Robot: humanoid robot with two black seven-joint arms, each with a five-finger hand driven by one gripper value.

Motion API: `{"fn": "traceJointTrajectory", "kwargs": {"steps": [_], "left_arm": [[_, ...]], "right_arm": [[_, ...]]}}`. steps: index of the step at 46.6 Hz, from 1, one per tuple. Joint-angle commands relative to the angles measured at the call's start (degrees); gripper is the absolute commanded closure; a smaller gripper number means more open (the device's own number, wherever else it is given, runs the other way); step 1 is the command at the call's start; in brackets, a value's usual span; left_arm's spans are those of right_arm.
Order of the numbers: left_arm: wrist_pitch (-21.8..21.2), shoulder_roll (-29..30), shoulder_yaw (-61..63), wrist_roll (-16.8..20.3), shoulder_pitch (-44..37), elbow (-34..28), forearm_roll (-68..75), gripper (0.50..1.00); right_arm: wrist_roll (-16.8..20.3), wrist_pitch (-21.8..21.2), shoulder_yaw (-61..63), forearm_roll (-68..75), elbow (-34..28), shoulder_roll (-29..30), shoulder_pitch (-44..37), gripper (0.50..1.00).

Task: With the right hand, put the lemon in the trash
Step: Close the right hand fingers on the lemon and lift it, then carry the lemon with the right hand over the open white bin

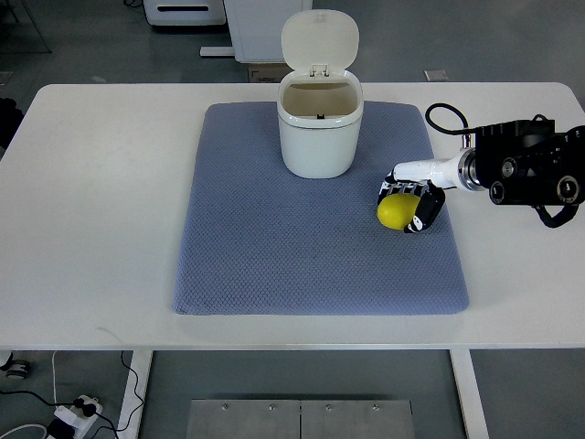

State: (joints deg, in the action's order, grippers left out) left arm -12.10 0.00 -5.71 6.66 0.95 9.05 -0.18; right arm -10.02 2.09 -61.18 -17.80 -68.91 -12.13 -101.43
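I see right hand (416,203) cupping small yellow lemon (393,212) on blue quilted mat (274,256), right of open white plastic trash bin (319,137); I judge lemon light, firm, waxy-slippery, so wrap fingers round its middle

Looking like a robotics lab or test room here: a plain white table (91,183) is sitting on a grey floor (521,393), a power strip (78,409) with loose cables is lying underneath, and white equipment cabinets (233,23) are standing behind. A black robot arm (530,165) is reaching in too.
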Motion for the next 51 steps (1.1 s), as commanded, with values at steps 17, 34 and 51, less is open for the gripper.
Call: {"fn": "traceJointTrajectory", "kwargs": {"steps": [17, 34, 51], "left_arm": [[0.1, 0.0, 0.0, 0.0, 0.0, 0.0, 0.0, 0.500], [0.1, 0.0, 0.0, 0.0, 0.0, 0.0, 0.0, 0.500], [0.0, 0.0, 0.0, 0.0, 0.0, 0.0, 0.0, 0.500]], "right_arm": [[-0.8, 0.0, 0.0, 0.1, 0.1, 0.0, 0.0, 1.000], [-1.0, -1.2, -0.7, 0.3, 0.8, -4.8, -4.9, 1.000], [-0.7, -2.8, -0.4, 0.5, 2.3, -8.2, -11.6, 1.000]]}}
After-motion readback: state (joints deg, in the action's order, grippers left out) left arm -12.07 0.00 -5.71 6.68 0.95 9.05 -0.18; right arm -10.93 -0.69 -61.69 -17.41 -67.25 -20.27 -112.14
